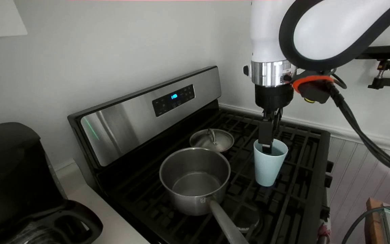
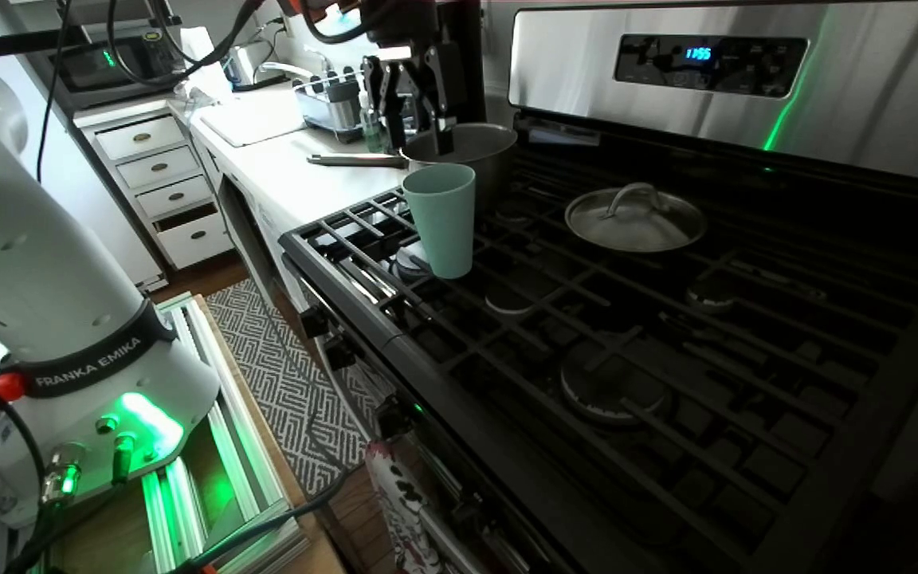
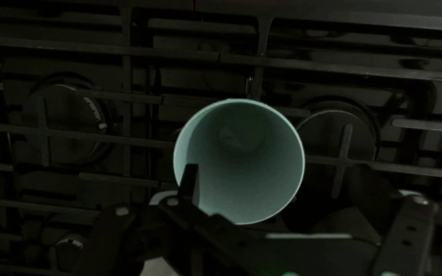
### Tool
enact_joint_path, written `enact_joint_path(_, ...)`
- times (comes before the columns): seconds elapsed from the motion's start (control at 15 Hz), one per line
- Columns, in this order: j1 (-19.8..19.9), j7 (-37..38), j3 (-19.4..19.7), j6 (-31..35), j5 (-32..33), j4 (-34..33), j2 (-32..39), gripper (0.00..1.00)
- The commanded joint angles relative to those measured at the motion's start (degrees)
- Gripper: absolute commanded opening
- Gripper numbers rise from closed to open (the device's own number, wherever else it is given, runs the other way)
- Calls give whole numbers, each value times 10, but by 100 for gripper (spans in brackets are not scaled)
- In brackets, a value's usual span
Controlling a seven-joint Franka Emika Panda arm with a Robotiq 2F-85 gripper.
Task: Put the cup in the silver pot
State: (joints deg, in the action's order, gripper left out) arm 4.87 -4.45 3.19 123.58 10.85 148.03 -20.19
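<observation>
The cup (image 1: 270, 171) stands upright on the grate (image 3: 126, 80) of the stove (image 1: 127, 125), near the pot (image 1: 195, 183) but apart from it. The gripper (image 3: 276, 168) points down to the cup, and its two fingers (image 3: 190, 184) are spread wide from each other. In the wrist view, one finger crosses the rim and its tip shows over the mouth, while the second finger is outside, past the opposite wall, with a gap between. In an exterior view, a fingertip (image 2: 445, 143) appears above the rim; whether it touches the cup, I cannot tell. The pot, wider than the cup, also stands on the grate. A lid (image 1: 212, 139) lies near the pot, with its arched handle up. On the stove, a display (image 1: 174, 96) gives blue light. On the opposite side of the pot from the cup, there is a black coffee maker (image 1: 8, 169). In an exterior view, the white arm (image 2: 76, 271) stands in front of the stove, and a patterned rug (image 2: 284, 359) shows between them.
</observation>
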Motion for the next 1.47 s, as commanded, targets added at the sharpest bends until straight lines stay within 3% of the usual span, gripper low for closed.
enact_joint_path(0.0, -6, 22, -13, -18, 5, -11, 26, 100)
enact_joint_path(0.33, -7, 4, -11, -9, 11, -7, 42, 100)
enact_joint_path(0.87, -5, -101, 5, -7, 46, 4, 35, 100)
enact_joint_path(1.2, -11, -130, 6, 1, 54, 8, 41, 100)
enact_joint_path(1.4, -15, -142, 3, -1, 57, 10, 45, 95)
